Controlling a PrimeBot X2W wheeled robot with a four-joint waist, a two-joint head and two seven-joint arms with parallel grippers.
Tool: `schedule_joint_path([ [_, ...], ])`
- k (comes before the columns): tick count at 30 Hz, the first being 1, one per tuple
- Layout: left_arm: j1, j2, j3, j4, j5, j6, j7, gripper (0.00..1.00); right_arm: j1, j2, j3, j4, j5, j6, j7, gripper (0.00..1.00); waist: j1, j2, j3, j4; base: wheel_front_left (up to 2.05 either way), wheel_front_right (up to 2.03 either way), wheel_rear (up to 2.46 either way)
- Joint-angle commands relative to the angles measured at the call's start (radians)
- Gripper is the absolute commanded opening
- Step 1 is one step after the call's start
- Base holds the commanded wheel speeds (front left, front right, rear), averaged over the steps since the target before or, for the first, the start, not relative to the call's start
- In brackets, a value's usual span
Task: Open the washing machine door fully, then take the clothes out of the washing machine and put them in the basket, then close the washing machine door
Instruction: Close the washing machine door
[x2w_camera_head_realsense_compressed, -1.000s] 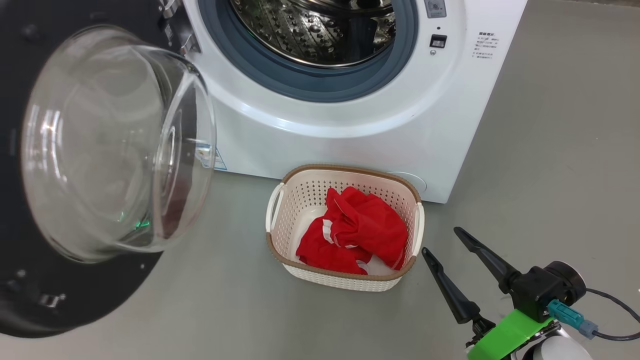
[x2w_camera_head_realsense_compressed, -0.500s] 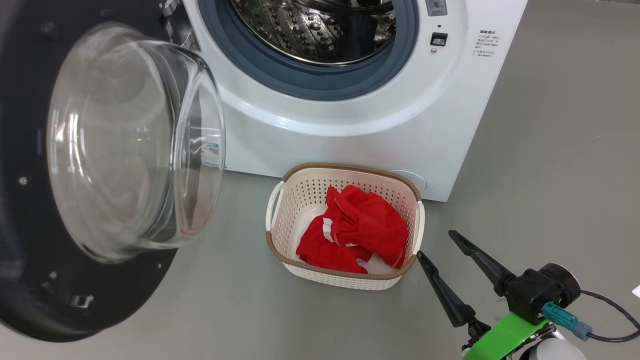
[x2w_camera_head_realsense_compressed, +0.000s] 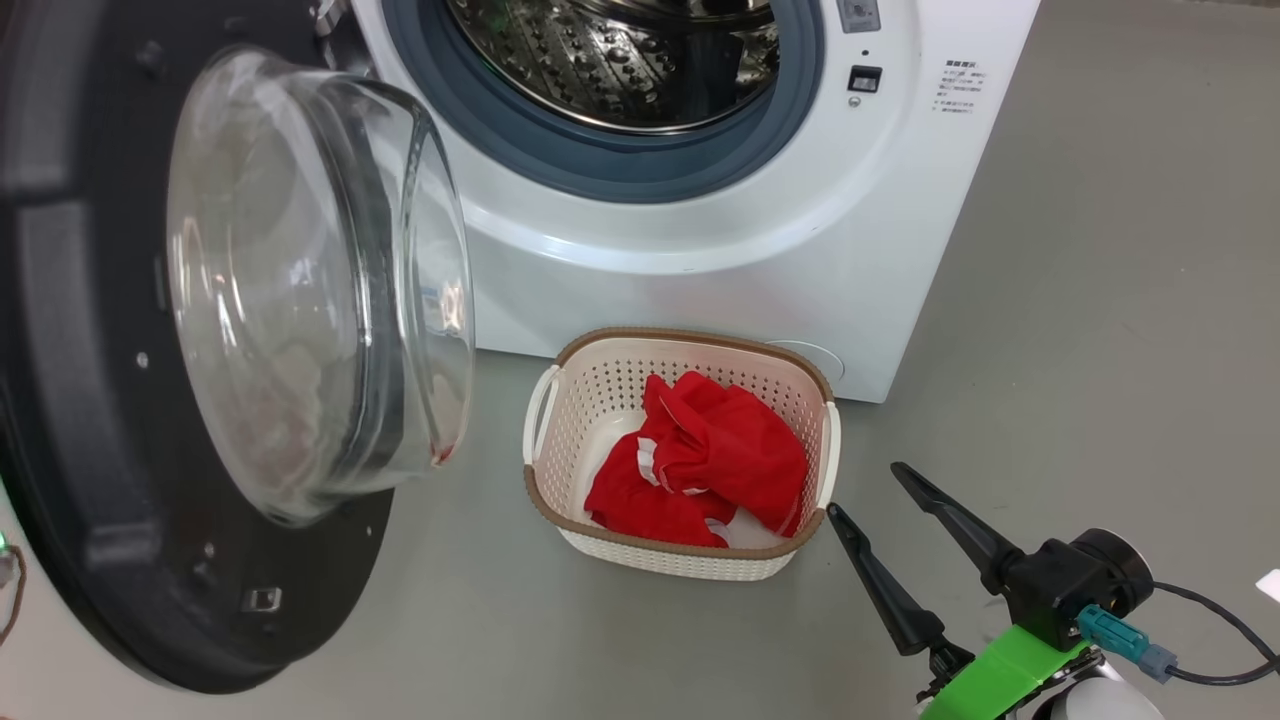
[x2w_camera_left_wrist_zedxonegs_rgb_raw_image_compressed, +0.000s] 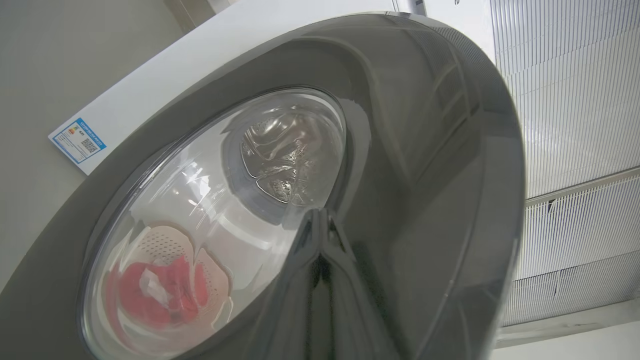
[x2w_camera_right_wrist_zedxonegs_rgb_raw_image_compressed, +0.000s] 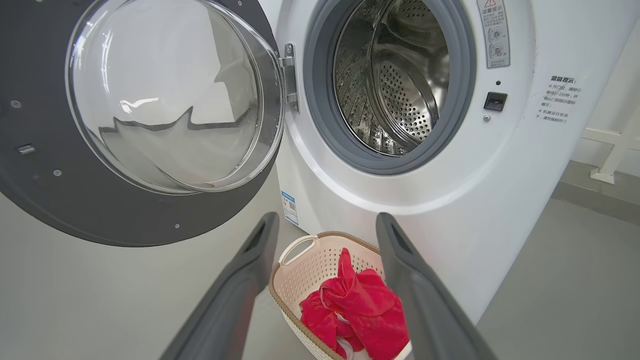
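The white washing machine (x2w_camera_head_realsense_compressed: 700, 250) stands with its steel drum (x2w_camera_head_realsense_compressed: 620, 60) bare. Its washing machine door (x2w_camera_head_realsense_compressed: 90, 430), black-rimmed with a clear glass bowl (x2w_camera_head_realsense_compressed: 310, 290), hangs partly swung out on the left. In the left wrist view my left gripper (x2w_camera_left_wrist_zedxonegs_rgb_raw_image_compressed: 320, 215) is shut, its fingers pressed together against the door's (x2w_camera_left_wrist_zedxonegs_rgb_raw_image_compressed: 425, 150) outer face. The red clothes (x2w_camera_head_realsense_compressed: 700, 460) lie in the cream basket (x2w_camera_head_realsense_compressed: 690, 338) on the floor in front of the washer. My right gripper (x2w_camera_head_realsense_compressed: 866, 489) is open and holds nothing, just right of the basket (x2w_camera_right_wrist_zedxonegs_rgb_raw_image_compressed: 300, 280).
Grey floor surrounds the washer. A black cable (x2w_camera_head_realsense_compressed: 1210, 640) trails from my right wrist, and a white scrap (x2w_camera_head_realsense_compressed: 1270, 585) lies at the far right. A white frame (x2w_camera_right_wrist_zedxonegs_rgb_raw_image_compressed: 607, 150) stands beside the washer's right side.
The door has swung toward the washer's opening, its glass bowl sliding right in the head view. The right gripper stays open in nearly the same spot.
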Motion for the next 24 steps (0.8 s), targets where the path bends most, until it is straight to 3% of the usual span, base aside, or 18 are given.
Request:
schedule_joint_path([
  [1,0.012,0.024,0.009,-0.055,-0.017,0.011,0.018,0.00,-0.021,-0.003,0.015,-0.020,-0.013,0.003,-0.006,1.00,0.0000,0.0000,0.001,-0.005,0.00,0.00,0.00],
  [11,0.065,-0.039,-0.029,-0.159,-0.044,0.045,0.030,0.00,-0.024,0.010,0.020,-0.014,-0.014,0.003,-0.006,1.00,0.0000,0.0000,0.006,-0.043,0.00,0.00,0.00],
  [24,0.113,-0.058,-0.101,-0.266,-0.108,0.071,-0.001,0.00,-0.038,0.024,0.020,-0.016,-0.013,0.003,-0.006,1.00,0.0000,0.0000,0.030,-0.110,0.00,0.00,0.00],
])
